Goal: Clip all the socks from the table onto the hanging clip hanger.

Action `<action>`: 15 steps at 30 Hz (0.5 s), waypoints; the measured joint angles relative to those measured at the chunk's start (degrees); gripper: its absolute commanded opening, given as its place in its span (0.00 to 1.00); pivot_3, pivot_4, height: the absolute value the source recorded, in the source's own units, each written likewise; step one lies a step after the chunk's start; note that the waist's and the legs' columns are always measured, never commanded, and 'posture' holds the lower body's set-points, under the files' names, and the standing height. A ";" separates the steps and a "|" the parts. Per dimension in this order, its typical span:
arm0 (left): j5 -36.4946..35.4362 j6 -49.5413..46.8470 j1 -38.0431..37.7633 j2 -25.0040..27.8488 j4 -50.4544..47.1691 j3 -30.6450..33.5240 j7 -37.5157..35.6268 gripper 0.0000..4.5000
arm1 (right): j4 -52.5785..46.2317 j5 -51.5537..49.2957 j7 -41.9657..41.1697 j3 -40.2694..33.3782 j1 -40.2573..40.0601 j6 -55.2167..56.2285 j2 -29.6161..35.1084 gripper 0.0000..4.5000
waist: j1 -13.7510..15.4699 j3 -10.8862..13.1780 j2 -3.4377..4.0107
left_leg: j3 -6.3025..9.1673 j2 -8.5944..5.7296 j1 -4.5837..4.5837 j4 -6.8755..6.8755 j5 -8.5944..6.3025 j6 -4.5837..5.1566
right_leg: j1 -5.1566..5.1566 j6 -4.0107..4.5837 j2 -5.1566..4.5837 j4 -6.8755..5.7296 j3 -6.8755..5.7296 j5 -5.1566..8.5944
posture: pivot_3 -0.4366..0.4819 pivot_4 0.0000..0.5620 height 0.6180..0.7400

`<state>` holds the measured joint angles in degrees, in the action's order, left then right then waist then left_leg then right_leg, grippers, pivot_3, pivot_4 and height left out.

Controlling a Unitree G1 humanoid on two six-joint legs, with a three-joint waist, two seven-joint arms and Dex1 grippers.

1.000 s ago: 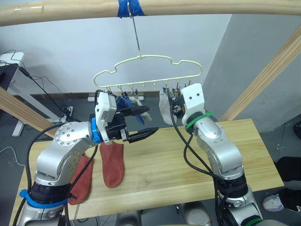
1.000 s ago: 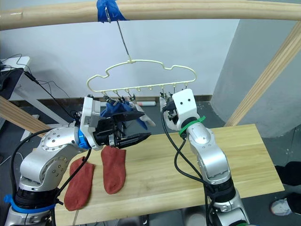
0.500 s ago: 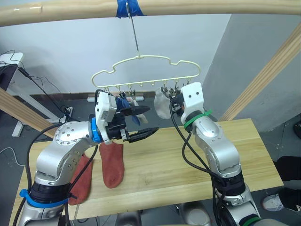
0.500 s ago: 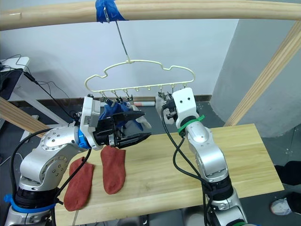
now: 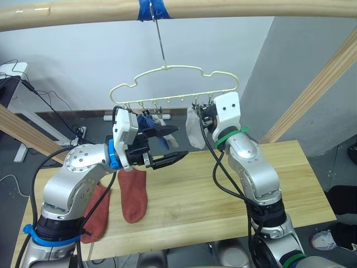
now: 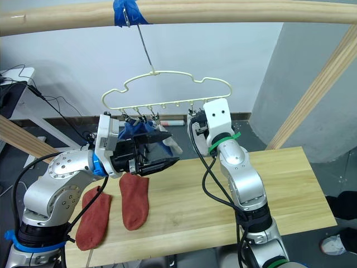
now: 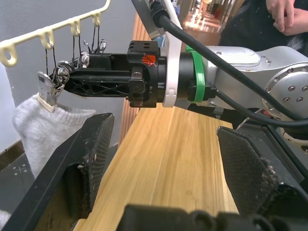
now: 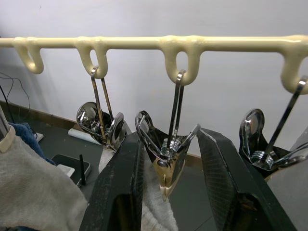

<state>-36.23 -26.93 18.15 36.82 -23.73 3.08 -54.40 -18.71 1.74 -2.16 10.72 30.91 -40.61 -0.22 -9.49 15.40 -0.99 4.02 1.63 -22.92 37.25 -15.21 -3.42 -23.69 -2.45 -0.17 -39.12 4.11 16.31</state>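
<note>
Right wrist view: the right gripper [image 8: 168, 180] straddles an empty silver clip [image 8: 166, 168] on the clip hanger [image 5: 167, 84], fingers apart. The left gripper [image 5: 167, 148], open and empty, is nearer the rust-red socks [image 5: 133, 192] lying lengthwise on the table's [image 5: 223, 190] left.

The table [image 5: 290, 178] is a long top of pale yellowish wood planks with visible grain, running left to right. Two rust-red socks lie flat on its left part, side by side. The left rust-red sock [image 6: 93, 219] reaches the near edge. The right rust-red sock [image 6: 134, 201] lies just beside it, a little farther in. The middle and right of the top show bare wood.
</note>
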 measured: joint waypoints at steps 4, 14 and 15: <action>0.00 0.00 -0.01 0.00 0.00 0.00 0.00 0.84 | 0.00 -0.06 0.08 -0.21 0.02 -0.03 -0.82 0.39 | -0.01 0.00 0.00 | 0.00 0.00 0.00 0.00 0.00 0.00 | 0.00 0.00 0.00 -0.01 0.00 0.00 | 0.26 0.43 1.00; 0.00 0.00 -0.01 0.00 0.00 0.00 -0.03 0.84 | -0.38 -0.30 0.02 -0.31 0.47 -1.76 -3.38 0.39 | -0.01 0.00 0.00 | 0.01 0.00 0.00 0.00 0.00 0.00 | 0.00 0.00 0.00 -0.01 0.00 0.00 | 0.26 0.43 1.00; 0.00 0.00 -0.01 0.00 0.00 0.00 -0.03 0.84 | -0.38 -0.30 -0.02 -0.27 0.48 -1.82 -3.44 0.39 | -0.01 0.00 0.00 | 0.01 0.00 0.00 0.00 0.00 0.00 | 0.00 0.00 0.00 -0.01 -0.01 0.00 | 0.26 0.43 1.00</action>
<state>-36.23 -26.93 18.15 36.82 -23.73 3.07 -54.43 -19.09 1.44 -2.18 10.45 31.38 -42.43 -3.66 -9.50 15.40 -0.99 4.03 1.63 -22.92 37.26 -15.21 -3.42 -23.69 -2.45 -0.17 -39.12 4.10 16.31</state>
